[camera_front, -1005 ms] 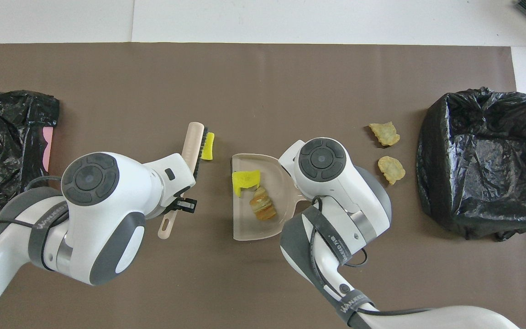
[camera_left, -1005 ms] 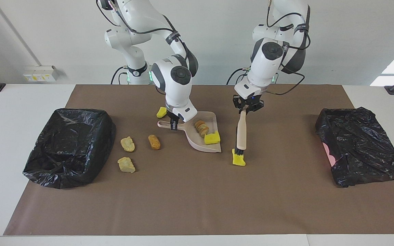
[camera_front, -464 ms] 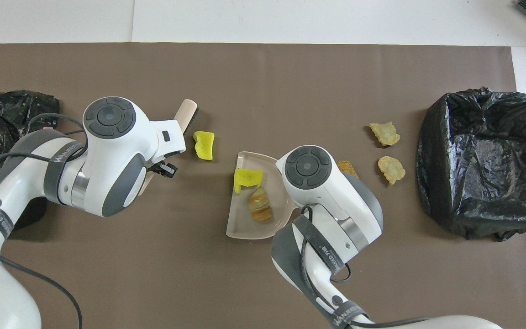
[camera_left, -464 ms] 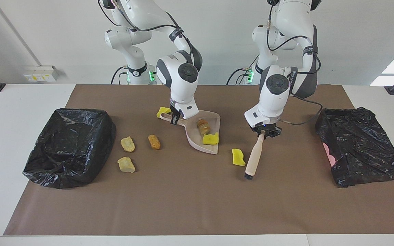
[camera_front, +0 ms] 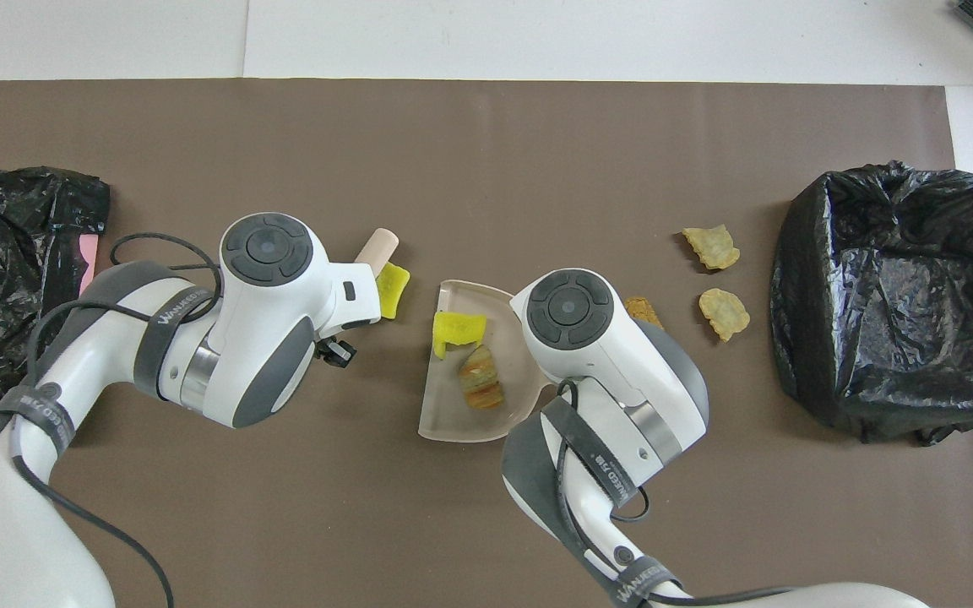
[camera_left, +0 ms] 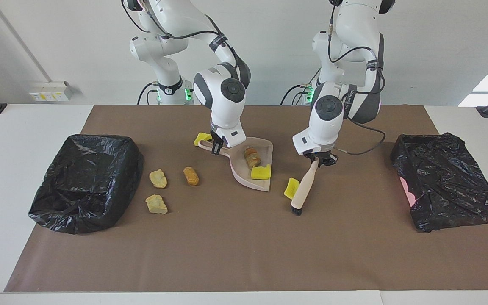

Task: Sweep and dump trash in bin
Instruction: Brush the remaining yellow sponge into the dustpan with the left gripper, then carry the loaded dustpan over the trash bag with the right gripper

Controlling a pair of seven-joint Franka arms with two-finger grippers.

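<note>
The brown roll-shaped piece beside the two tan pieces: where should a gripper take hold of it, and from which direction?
Probably from straight above, fingers across the short width of the brown roll-shaped piece. It lies flat and alone on the mat, both long sides free.

White table [camera_left: 19,140] carries brown mat [camera_left: 227,245], trash bags [camera_left: 85,182].

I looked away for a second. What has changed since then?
The left gripper swung the brush around the loose yellow chunk, now pushing it toward the dustpan, which the right gripper turned slightly. Other lumps and both bins stayed put.
</note>
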